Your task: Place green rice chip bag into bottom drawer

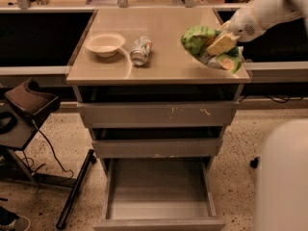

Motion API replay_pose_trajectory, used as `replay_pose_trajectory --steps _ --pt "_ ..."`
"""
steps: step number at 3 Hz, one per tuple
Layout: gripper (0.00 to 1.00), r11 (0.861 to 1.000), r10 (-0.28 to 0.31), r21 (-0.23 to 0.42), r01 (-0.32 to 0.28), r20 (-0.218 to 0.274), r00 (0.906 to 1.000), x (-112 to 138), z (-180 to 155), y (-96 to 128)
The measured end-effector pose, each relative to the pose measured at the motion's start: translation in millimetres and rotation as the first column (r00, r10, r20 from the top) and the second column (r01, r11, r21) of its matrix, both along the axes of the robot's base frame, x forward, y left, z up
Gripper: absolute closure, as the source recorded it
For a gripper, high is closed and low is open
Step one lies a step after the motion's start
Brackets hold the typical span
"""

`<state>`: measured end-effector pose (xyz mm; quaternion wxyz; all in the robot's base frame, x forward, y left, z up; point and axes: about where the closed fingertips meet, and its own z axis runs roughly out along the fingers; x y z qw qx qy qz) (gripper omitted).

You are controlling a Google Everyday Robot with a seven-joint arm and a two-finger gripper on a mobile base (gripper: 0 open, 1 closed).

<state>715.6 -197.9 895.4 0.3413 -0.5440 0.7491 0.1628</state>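
The green rice chip bag (196,36) is crinkled, bright green with an orange-yellow edge. It hangs tilted over the right front part of the cabinet top (163,61). My gripper (220,43) reaches in from the upper right and is shut on the bag's middle, with a pale finger (222,42) lying across it. The bottom drawer (156,189) is pulled open below, and its grey inside is bare. The two shallower drawers above it are only slightly out.
A white bowl (105,44) and a silver can (141,50) lying on its side are on the left half of the top. A dark chair (29,105) with cables stands to the left. My robot's white body (284,177) fills the lower right.
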Motion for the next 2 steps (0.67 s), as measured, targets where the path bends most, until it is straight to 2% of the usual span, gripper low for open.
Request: replay_pose_trajectory --steps 1,2 --pt "1.0 0.999 -0.014 0.031 0.01 0.13 0.9914 -57.3 64.9 -24.4" --pt "1.0 0.997 0.036 0.069 -0.043 0.097 0.9946 -115.1 70.3 -6.2"
